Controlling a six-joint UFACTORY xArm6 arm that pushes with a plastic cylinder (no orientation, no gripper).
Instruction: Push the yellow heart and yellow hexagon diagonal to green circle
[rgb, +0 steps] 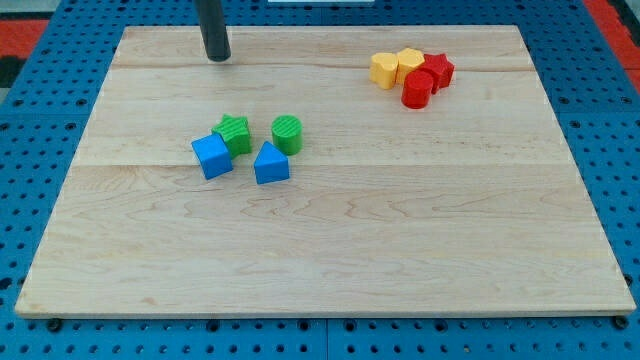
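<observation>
The yellow heart (384, 69) and the yellow hexagon (410, 63) sit touching each other near the view's top right. The green circle (287, 133) stands left of the board's middle. My tip (218, 57) rests on the board near the top edge, up and left of the green circle and far left of the yellow blocks. It touches no block.
A red circle (418, 89) and a red star-like block (438, 70) press against the yellow pair. A green star (234, 133), a blue cube (212, 156) and a blue triangle (270, 164) cluster beside the green circle. The wooden board (400, 230) lies on a blue pegboard.
</observation>
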